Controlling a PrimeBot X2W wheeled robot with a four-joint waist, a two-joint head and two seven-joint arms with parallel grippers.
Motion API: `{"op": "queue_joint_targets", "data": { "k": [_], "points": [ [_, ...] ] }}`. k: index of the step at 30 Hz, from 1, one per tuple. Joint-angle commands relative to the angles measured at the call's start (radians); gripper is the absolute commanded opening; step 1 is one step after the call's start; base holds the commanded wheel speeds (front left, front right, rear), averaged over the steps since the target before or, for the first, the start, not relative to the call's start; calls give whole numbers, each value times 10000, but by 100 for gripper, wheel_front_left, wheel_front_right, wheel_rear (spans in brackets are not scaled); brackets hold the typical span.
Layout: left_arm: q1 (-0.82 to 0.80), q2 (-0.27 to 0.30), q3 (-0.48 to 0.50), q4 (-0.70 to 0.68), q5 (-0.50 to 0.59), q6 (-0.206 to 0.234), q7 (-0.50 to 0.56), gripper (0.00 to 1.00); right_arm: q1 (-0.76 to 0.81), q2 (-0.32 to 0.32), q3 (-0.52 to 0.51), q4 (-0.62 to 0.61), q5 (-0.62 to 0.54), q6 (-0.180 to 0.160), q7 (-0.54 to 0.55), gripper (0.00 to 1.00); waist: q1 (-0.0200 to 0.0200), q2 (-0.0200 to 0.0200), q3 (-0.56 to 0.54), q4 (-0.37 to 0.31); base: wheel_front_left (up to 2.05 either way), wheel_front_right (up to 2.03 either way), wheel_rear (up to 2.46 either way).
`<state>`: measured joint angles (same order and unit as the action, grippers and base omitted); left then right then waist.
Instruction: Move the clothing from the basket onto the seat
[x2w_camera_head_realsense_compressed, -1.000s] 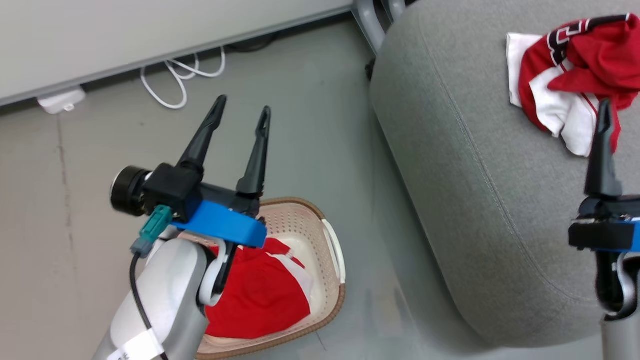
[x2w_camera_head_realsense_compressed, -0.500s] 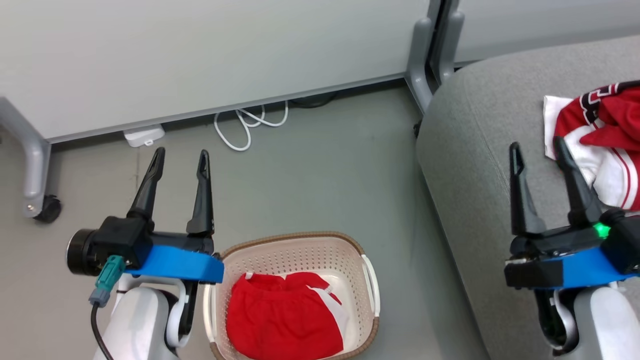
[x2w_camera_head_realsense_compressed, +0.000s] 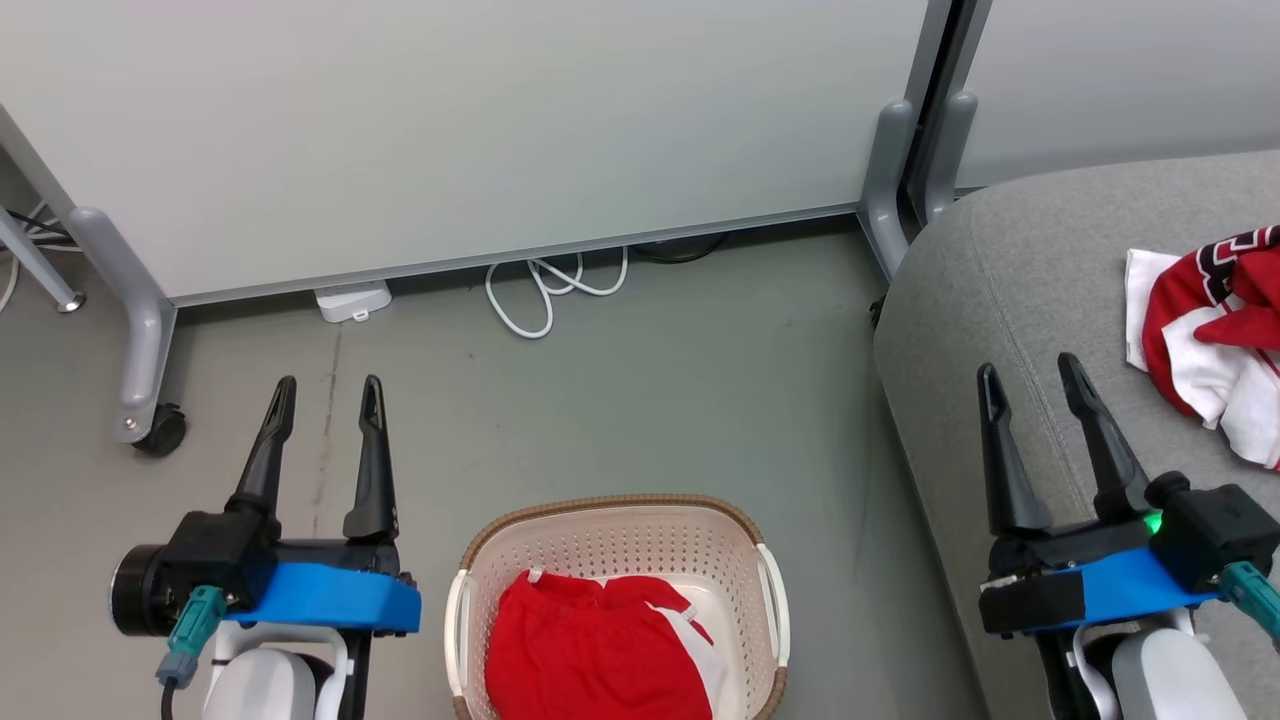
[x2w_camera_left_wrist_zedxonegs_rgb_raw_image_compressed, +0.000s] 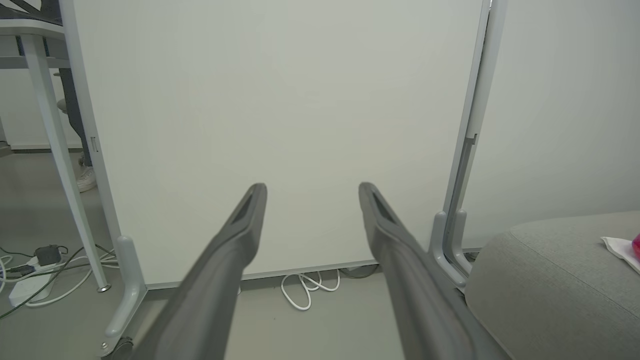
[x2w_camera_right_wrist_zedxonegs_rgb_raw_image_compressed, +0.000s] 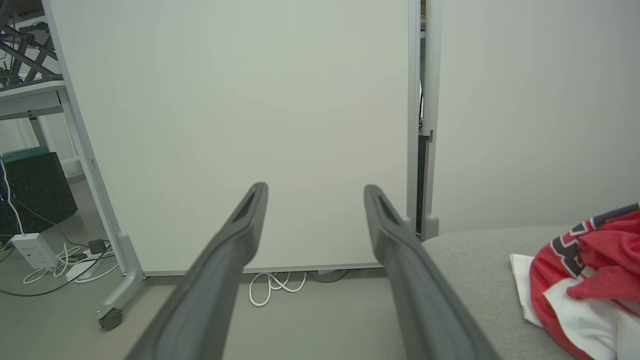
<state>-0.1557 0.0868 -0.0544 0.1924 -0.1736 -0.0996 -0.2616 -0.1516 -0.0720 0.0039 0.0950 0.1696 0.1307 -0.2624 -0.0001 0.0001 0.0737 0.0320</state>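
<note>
The left gripper (x2w_camera_head_realsense_compressed: 328, 388) hangs above the grey floor (x2w_camera_head_realsense_compressed: 700, 400) at the near left, its 2 dark fingers spread wide and holding nothing. The right gripper (x2w_camera_head_realsense_compressed: 1028, 368) hangs at the near right over the left edge of the grey seat (x2w_camera_head_realsense_compressed: 1000, 290), its jaws equally wide and empty. Between them, at the near edge of the head view, the cream basket (x2w_camera_head_realsense_compressed: 610, 503) stands on the floor, just left of the seat and apart from it. Red shorts (x2w_camera_head_realsense_compressed: 590, 655) with a white panel lie crumpled inside the basket, touched by neither gripper. A red and white top (x2w_camera_head_realsense_compressed: 1205, 340) lies bunched on the seat, to the right of the right gripper and apart from its fingers. Farther off, a pale partition panel (x2w_camera_head_realsense_compressed: 500, 130) stands on grey legs, 1 with a caster (x2w_camera_head_realsense_compressed: 160, 435), and a looped white cable (x2w_camera_head_realsense_compressed: 545, 295) lies on the floor at its foot.
</note>
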Motion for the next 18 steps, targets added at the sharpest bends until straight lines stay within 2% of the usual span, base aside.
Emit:
{"op": "queue_joint_targets", "data": {
  "k": [1, 18],
  "points": [
    [114, -22, 63, -47, 38, -48, -51, 100, 195, 34, -6, 57, -40, 1, -38, 100, 1, -1, -24, 18, 0, 0, 0],
    [506, -331, 400, 1, 324, -273, -51, 100, 498, 203, -81, 507, 75, 1, -38, 100, 1, -1, -179, 283, 0, 0, 0]
  ]
}}
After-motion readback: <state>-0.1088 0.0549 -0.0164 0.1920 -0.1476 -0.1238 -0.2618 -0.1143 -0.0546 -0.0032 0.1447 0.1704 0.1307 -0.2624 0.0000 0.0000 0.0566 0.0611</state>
